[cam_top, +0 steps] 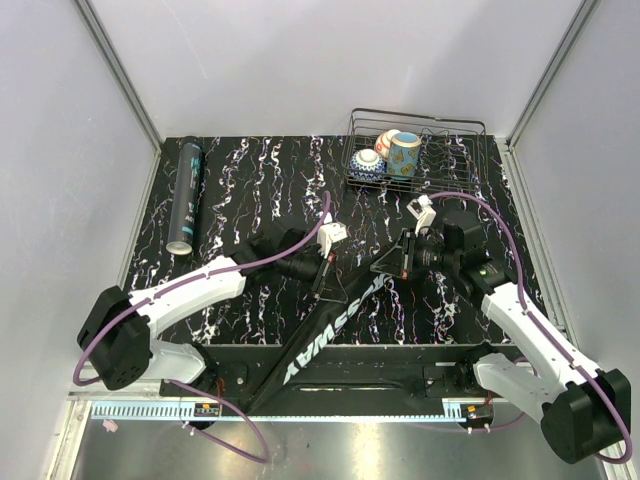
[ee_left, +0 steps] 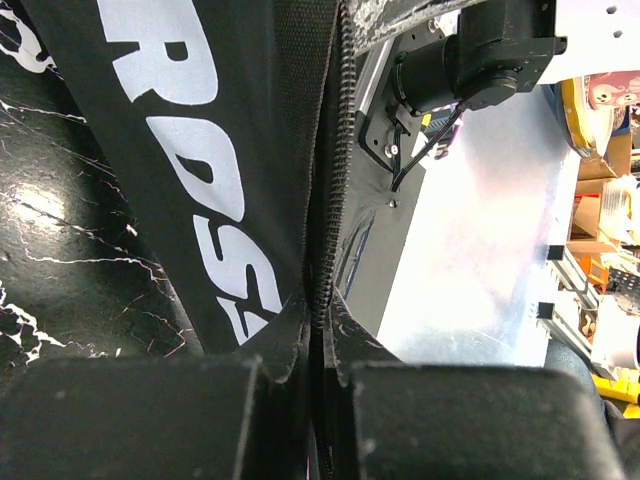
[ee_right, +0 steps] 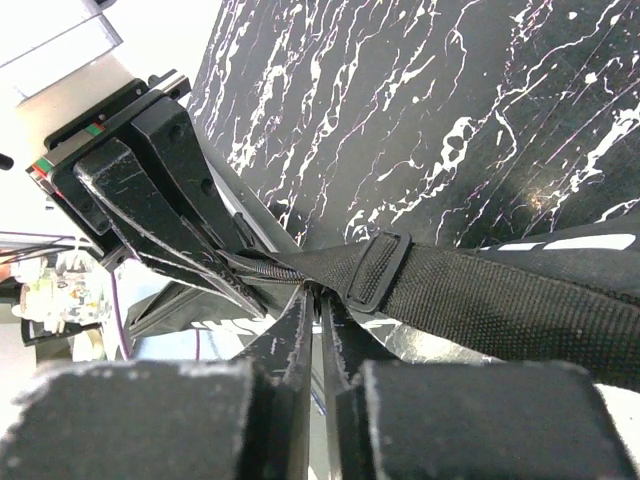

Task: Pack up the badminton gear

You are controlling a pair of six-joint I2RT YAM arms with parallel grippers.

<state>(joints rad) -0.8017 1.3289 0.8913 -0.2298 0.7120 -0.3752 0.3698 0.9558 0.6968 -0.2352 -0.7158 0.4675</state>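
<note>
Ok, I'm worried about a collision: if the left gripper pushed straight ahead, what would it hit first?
Beyond the CROSSWAY bag edge the left gripper clamps, probably the right gripper, facing it head-on; depth unclear.

Bag held up near middle by both grippers; on table (cam_top: 250, 170), tube (cam_top: 187, 197) at left edge, basket (cam_top: 455, 135) holding cups (cam_top: 390, 152) back right

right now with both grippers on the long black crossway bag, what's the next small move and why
Probably open the left gripper to re-grip the long black fabric bag: both pinch its edge close together, and the dark cylindrical tube lies outside.
</note>
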